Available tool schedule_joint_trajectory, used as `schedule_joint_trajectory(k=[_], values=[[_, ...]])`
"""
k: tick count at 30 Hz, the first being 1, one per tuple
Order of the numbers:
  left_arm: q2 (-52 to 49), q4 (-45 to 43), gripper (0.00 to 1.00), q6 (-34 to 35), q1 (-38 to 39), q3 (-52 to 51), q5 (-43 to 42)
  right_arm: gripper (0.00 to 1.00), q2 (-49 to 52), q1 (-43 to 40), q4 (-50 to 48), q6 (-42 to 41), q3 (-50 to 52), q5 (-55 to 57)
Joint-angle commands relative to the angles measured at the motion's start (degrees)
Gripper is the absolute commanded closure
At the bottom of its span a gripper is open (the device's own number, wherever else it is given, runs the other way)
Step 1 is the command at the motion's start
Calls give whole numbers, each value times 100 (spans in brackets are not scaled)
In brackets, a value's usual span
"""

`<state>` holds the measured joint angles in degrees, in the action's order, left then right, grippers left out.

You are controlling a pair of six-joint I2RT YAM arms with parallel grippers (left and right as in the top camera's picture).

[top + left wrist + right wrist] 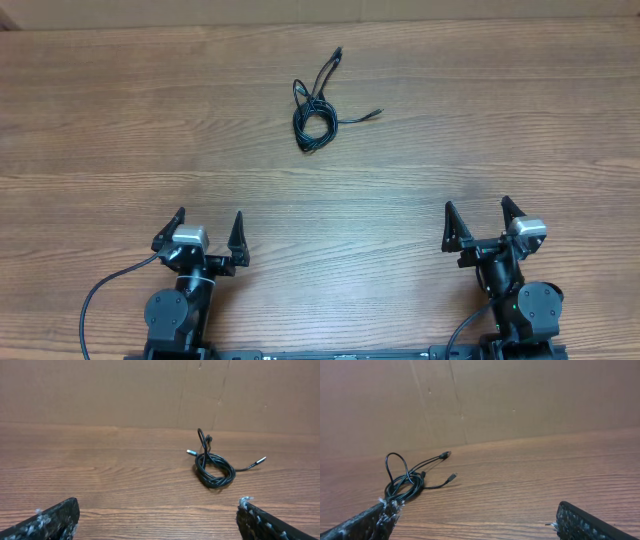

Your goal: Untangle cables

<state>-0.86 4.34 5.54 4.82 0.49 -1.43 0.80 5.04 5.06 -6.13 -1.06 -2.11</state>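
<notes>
Cables (314, 118), thin and black, lie in a small tangled bundle at the far centre of the surface (110, 120), well apart from both arms. Most of the cord is wound into a loose coil, and one narrow loop (200, 437) stands up out of it. A doubled strand runs from the coil to a pair of plug ends (337, 53) lying together toward the far edge. A single strand trails off to the side and ends in another small plug (377, 112). In the left wrist view, one tip (190, 452) just beside the coil looks light-coloured.

The surface is a mid-brown wood-grain tabletop, its grain running side to side. Behind it, in both wrist views, stands a plain brown cardboard wall (100, 390) with a vertical seam.

The left claw (209, 215) rests near the front edge, its fingers spread wide and holding nothing. The right claw (477, 205) sits near the front edge on the other side, likewise spread wide with nothing between its fingers. Thick black wires (95, 300) curl from the arm bases.
</notes>
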Motion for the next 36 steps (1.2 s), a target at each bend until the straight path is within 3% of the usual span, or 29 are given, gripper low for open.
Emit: schedule_joint_trajectory(k=[1,17,23,27,36], values=[[55,11,0,-129,-31,-20,39,0,-39,42,-31,24,57,57],[55,-9,1,-125,-31,-20,28,0,-39,42,-28,24,57,57],[55,17,0,-131,-31,61,-461,0,-39,42,-28,24,57,57],[55,529,0,-131,-31,505,-887,0,-39,42,-28,24,57,57],[50,2435,0,-302,-31,2524,-1373,0,-39,42,-28,24,57,57]])
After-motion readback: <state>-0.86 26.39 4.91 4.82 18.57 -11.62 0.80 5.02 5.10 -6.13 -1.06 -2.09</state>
